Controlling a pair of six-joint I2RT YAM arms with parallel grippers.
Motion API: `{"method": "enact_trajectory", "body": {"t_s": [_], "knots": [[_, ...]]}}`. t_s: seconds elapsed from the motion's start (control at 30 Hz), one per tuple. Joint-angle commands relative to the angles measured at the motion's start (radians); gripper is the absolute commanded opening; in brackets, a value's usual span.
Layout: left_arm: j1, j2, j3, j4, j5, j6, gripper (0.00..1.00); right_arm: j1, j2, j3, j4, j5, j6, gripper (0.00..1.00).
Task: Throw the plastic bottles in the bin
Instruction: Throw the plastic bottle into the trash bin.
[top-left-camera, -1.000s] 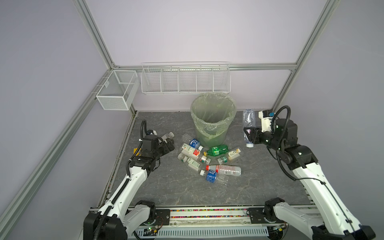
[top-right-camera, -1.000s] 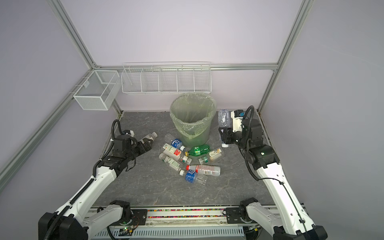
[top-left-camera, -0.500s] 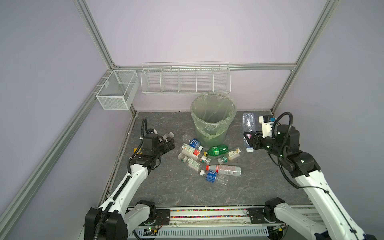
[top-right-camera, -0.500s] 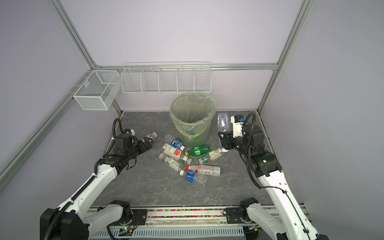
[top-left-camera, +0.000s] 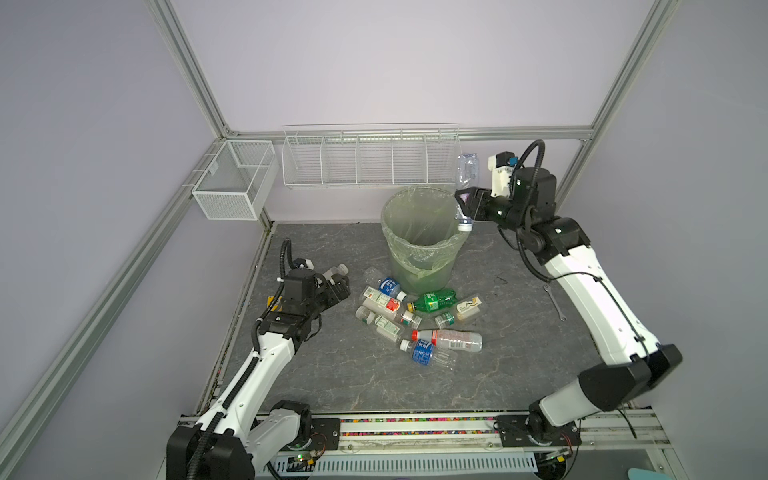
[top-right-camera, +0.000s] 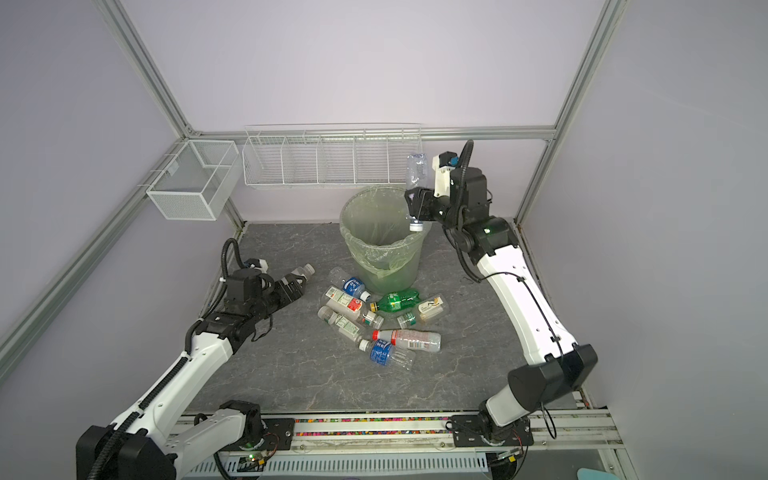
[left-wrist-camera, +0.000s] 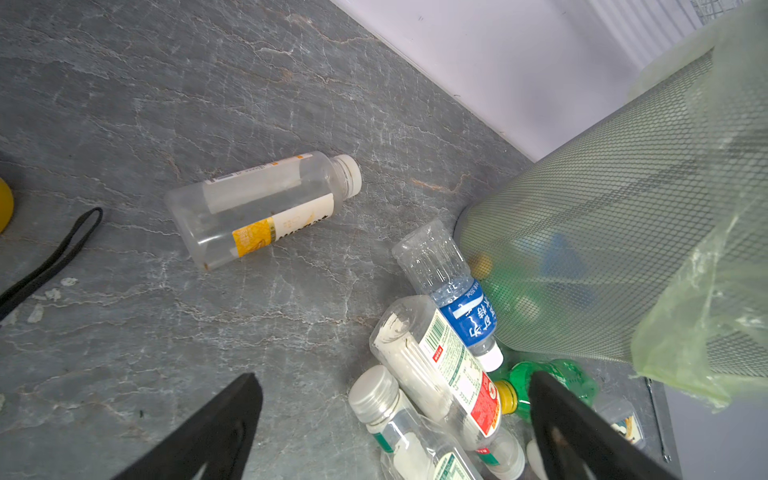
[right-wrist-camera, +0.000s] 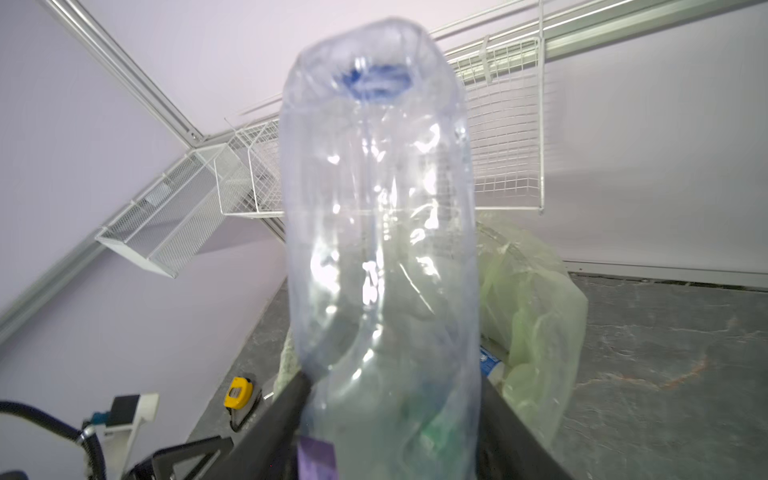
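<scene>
Right wrist view: a clear crumpled bottle stands cap-down between the jaws of the right end effector, at the rim of the pale-green bin; whether they grip it, I cannot tell. In both top views the left end effector hangs wide open and empty, low over the desk, near other bottles lying at the bin's foot.

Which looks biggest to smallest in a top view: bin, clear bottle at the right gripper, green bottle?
1. bin
2. clear bottle at the right gripper; higher, nearer the camera, so unsure
3. green bottle
</scene>
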Motion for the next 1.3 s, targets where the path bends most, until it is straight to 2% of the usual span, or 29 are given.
{"method": "enact_trajectory", "body": {"t_s": [0.0, 0.1, 0.5, 0.7, 0.87, 1.0, 1.27], "knots": [[0.005, -0.028, -0.015, -0.015, 0.003, -0.009, 1.00, 0.010, 0.076, 0.098, -0.080, -0.018, -0.002, 0.88], [0.004, -0.041, -0.022, -0.025, -0.001, -0.007, 1.00, 0.010, 0.090, 0.135, -0.138, -0.017, -0.021, 0.88], [0.005, -0.056, -0.047, 0.011, 0.039, -0.009, 1.00, 0.010, -0.213, -0.237, -0.037, -0.002, -0.050, 0.88], [0.005, -0.019, -0.038, 0.051, 0.059, -0.019, 0.99, 0.010, -0.319, -0.397, -0.071, 0.043, -0.074, 0.88], [0.005, 0.000, -0.050, 0.092, 0.046, -0.046, 0.99, 0.007, -0.377, -0.505, -0.098, 0.091, -0.081, 0.88], [0.005, 0.020, -0.062, 0.121, 0.059, -0.081, 0.99, -0.009, -0.414, -0.584, -0.103, 0.079, -0.052, 0.88], [0.005, 0.086, -0.038, 0.066, 0.050, -0.100, 1.00, -0.023, -0.438, -0.674, -0.126, 0.092, -0.037, 0.88]]}}
